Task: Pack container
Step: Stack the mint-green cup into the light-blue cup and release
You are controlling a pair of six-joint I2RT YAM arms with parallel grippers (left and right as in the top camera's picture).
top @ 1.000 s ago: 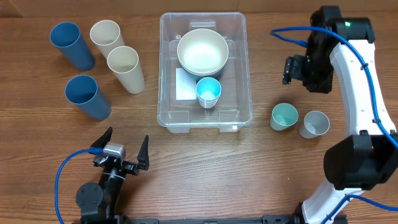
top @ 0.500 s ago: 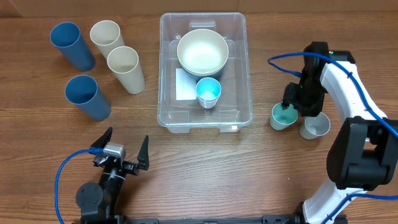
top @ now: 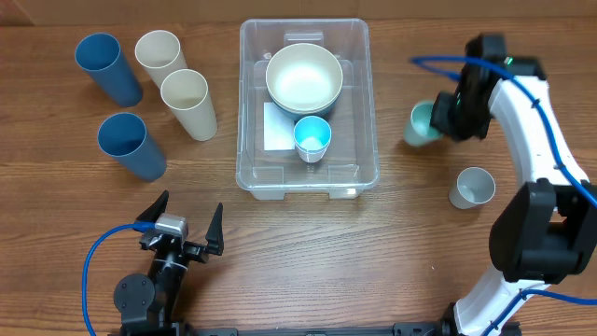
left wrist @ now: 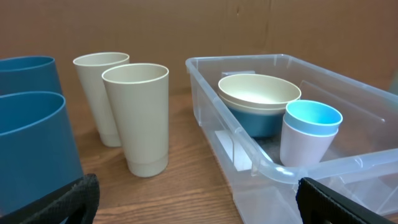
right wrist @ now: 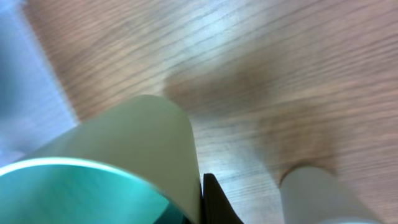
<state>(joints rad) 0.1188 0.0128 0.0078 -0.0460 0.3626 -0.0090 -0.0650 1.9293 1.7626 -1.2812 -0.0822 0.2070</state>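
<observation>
While the left gripper (top: 187, 227) is parked low at the near edge of the table (top: 420, 243) with its jaws spread wide and nothing between them, the right gripper (top: 438, 117) is seen pinched tight on the rim of the teal cup (top: 422, 123), which is tilted and held on the gripper's left side. The container (top: 373, 112) is found just to the left of the right gripper, close to the cup but not touching it, and ahead and slightly right of the left gripper. Inside the container a cream bowl (top: 303, 77) is stacked on a darker bowl at the end farther from the left gripper. A light blue cup (top: 312, 137) nested in a white one is set at the nearer end, beside a white label (top: 276, 126) on the floor. A grey cup (top: 472, 187) is left on the table behind the right gripper and a little to its right, well apart from it. Two cream tumblers (top: 160, 58) (top: 189, 103) and two blue tumblers (top: 107, 67) (top: 131, 145) are stood upright ahead and to the left of the left gripper. From the right wrist view only blur is given: the cup's pale wall and teal inside fill the lower left, with one dark finger (right wrist: 214, 202) against it.
</observation>
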